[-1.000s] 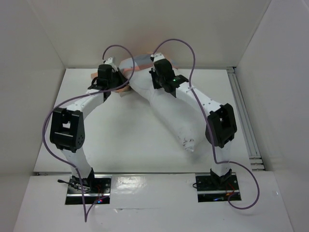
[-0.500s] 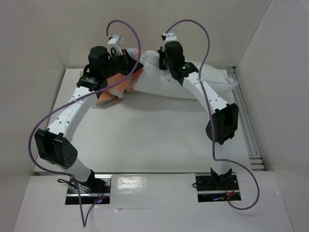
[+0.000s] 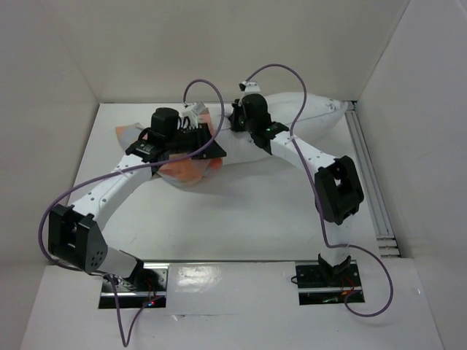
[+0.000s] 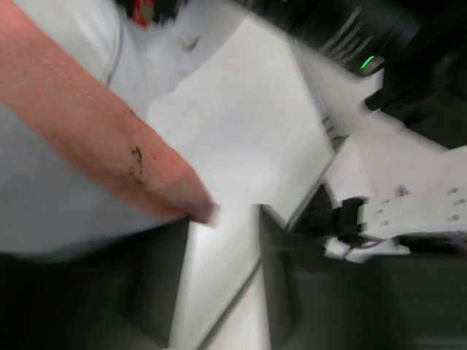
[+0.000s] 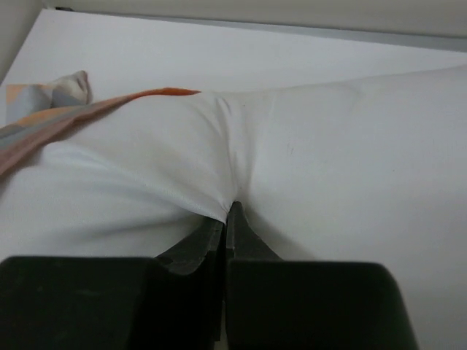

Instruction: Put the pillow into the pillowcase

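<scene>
Right hand (image 5: pixel 230 211): clenched on a pinched fold of the large, plump, plain white stuffed pillow (image 5: pixel 328 146), its smooth cloth puckering into the fingertips. The pillow lies on the white table (image 3: pixel 241 211) with its long axis crosswise, most of its bulk to this hand's right. To its left the thin, soft pillowcase in orange, blue and grey checks (image 5: pixel 44 120) lies crumpled, one orange edge lapping the pillow's end. Left hand (image 4: pixel 219 230): released, nothing between the fingers (view blurred). The pillowcase sits just beyond its tips, so this hand is nearer it. Judgement: the pillowcase needs gripping before the pillow is fed leftward.
</scene>
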Controlling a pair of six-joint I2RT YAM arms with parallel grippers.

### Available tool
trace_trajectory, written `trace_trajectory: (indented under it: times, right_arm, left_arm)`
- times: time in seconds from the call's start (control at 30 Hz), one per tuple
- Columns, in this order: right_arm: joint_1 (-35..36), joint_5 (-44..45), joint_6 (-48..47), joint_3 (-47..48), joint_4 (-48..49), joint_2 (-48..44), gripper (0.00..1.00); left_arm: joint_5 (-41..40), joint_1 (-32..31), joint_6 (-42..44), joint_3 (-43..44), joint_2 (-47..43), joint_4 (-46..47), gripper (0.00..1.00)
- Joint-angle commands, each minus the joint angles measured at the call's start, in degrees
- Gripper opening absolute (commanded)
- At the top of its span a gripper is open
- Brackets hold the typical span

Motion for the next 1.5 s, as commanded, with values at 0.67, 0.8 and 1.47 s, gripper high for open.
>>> trace_trajectory:
  times: [0.67, 0.8, 1.47]
  right_arm:
    - [10.0, 5.1, 6.8, -36.7, 5.0, -23.1, 0.0]
    - [10.0, 3.8, 7.4, -36.7, 3.7, -22.4, 0.17]
    - [10.0, 18.4, 5.4, -39.9, -6.1, -40.4, 0.98]
  left_arm:
    - [-34.0, -5.6, 5.0, 20.0, 1.0, -31.2, 0.68]
    - [-46.4, -12.5, 3.7, 20.8, 4.2, -32.5, 0.68]
    - [-64.3, -21.6, -6.0, 14.3, 2.6, -38.0, 0.67]
